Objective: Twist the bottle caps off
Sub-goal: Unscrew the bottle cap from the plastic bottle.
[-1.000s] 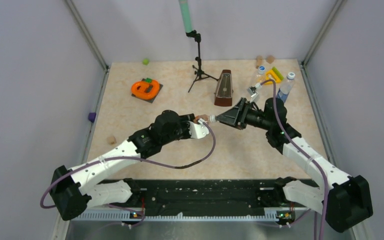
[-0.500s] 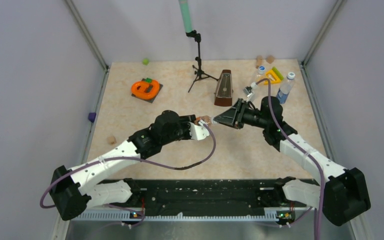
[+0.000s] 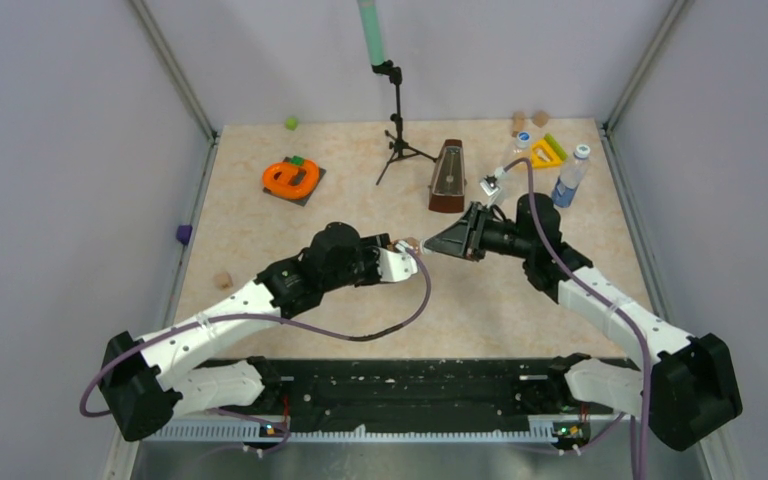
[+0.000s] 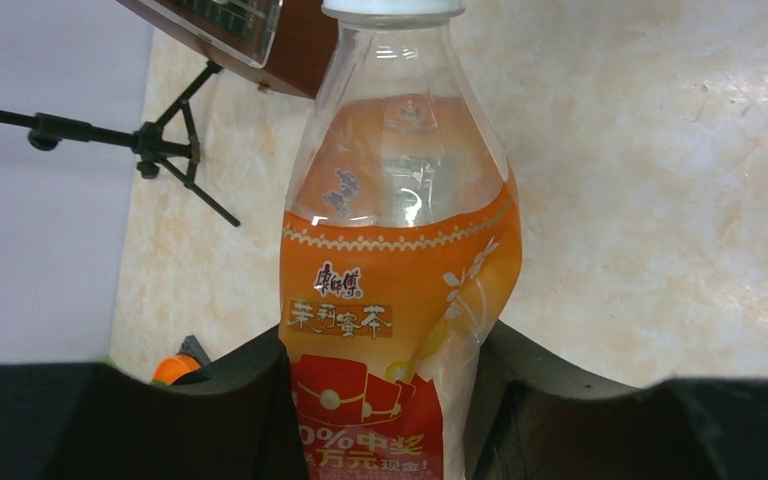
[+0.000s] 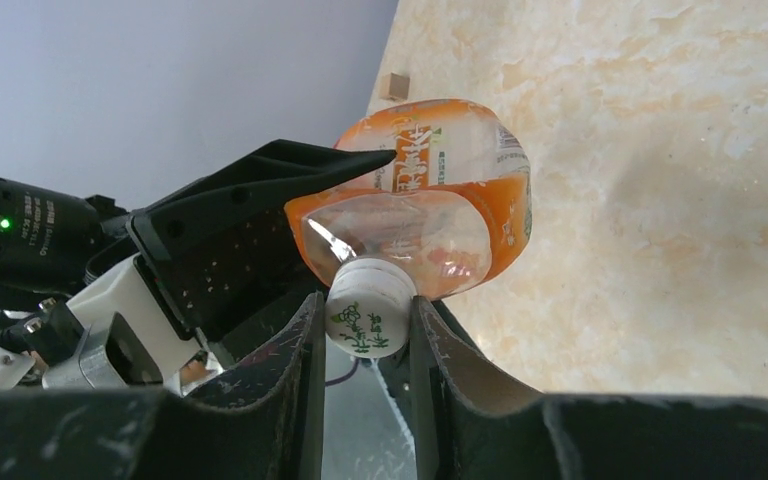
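The squat bottle (image 4: 400, 300) with the orange label is empty. Its label carries Chinese characters: 茉莉蜜茶 under a smaller brand mark, then "0%中奖" on a red band. The left claw (image 4: 385, 370) grips its body, holding it sideways above the middle of the table (image 3: 250, 220). The right claw (image 5: 365, 325) is closed on its white cap (image 5: 365, 318) — printed with a green sprig. The blue-label bottle (image 3: 568, 180) and the plain bottle (image 3: 513, 158) stand at the far right, capped.
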Controlling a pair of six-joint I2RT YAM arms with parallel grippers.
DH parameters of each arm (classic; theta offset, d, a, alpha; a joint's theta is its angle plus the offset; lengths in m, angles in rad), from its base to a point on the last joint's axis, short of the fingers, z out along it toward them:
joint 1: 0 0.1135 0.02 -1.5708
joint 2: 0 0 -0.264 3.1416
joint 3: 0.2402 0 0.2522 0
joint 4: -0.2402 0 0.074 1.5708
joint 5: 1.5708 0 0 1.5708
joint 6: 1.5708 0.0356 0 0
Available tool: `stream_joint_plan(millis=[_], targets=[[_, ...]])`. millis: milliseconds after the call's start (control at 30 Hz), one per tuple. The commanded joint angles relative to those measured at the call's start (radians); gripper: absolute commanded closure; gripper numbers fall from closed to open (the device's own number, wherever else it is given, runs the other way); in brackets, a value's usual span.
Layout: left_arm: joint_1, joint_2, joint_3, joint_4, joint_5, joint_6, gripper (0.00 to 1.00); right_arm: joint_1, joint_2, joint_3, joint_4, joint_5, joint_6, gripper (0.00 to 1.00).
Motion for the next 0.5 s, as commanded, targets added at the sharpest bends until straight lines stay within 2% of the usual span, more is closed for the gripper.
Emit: stream_joint_plan(millis=[0, 233, 467], targets=[[0.001, -0.021, 0.024, 0.036, 0.094, -0.086, 1.0, 0.062, 0.01, 0.07, -0.012, -0.072, -0.124, 1.0], [0.085, -0.004, 0.096, -0.052, 0.303, -0.166, 1.0, 0.077, 0.0, 0.061, -0.02, -0.115, -0.204, 1.0], [0.142, -0.015, 0.109, -0.04, 0.471, -0.218, 1.0, 0.098, -0.009, 0.067, -0.09, -0.119, -0.298, 1.0]])
